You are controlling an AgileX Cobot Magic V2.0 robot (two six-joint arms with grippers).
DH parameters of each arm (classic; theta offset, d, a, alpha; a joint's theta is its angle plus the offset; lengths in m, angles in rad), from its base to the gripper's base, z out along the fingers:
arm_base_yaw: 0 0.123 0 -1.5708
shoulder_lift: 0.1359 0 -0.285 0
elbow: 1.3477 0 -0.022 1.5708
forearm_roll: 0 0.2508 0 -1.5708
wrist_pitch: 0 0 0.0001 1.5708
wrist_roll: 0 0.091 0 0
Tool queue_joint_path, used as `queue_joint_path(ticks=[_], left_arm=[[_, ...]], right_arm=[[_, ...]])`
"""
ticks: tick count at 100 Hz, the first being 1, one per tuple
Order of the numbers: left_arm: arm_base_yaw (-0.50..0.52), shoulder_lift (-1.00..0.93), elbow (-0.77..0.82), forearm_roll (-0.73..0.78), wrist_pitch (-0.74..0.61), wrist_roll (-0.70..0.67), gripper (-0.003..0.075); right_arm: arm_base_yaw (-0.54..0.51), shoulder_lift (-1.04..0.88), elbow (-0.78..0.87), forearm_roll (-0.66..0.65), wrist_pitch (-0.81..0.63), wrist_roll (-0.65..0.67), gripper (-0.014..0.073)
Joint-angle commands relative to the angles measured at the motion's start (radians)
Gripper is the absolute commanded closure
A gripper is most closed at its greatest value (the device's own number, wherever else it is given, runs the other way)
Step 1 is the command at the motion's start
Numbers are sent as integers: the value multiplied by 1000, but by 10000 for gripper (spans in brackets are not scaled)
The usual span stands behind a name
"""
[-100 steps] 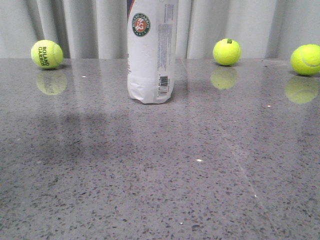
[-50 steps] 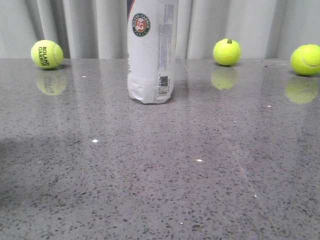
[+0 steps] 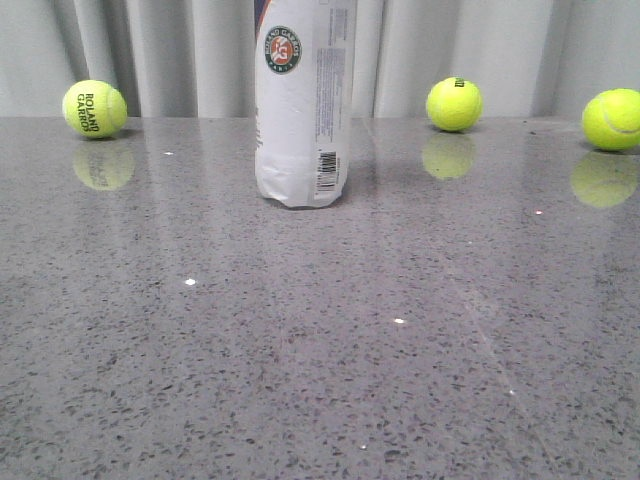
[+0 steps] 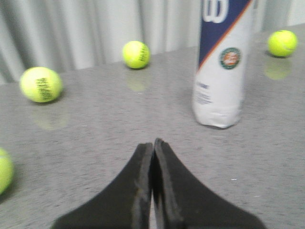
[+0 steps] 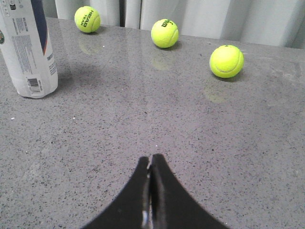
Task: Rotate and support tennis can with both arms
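The tennis can (image 3: pixel 302 105) stands upright on the grey table toward the back, white label with a round red-green logo and a barcode near its ribbed base; its top runs out of the front view. The left wrist view shows the tennis can (image 4: pixel 223 67) with a navy band, ahead and to one side of my left gripper (image 4: pixel 153 142), which is shut with nothing in it. The right wrist view has the tennis can (image 5: pixel 29 50) far off to the side of my right gripper (image 5: pixel 151 157), also shut and empty. Neither arm shows in the front view.
Three yellow-green tennis balls lie along the back of the table: one at the left (image 3: pixel 94 108), one right of the can (image 3: pixel 453 104), one at the far right edge (image 3: pixel 612 119). A grey pleated curtain (image 3: pixel 180 50) hangs behind the table.
A dark shadow on the left part of the table has slid off to the left and is gone now. The can and balls have not moved.
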Motion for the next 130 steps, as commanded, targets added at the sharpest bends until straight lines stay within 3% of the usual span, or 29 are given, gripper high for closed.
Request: queue_joint_path(ticks=[1, 42, 70, 86, 130], left_arm=[[53, -45, 13, 21, -107, -2, 740], [336, -362, 233, 49, -107, -55, 740], [470, -511, 351, 58, -102, -100, 740], [481, -509, 352, 67, -29, -126, 740], [467, -509, 352, 52, -29, -126, 740]], right_arm=[[-6, 12, -21, -12, -81, -3, 662], [-6, 12, -21, -12, -81, -3, 662], [-6, 12, -21, -12, -81, -3, 662], [-6, 12, -21, -12, -81, -3, 662], [-6, 12, -21, -12, -81, -3, 662]])
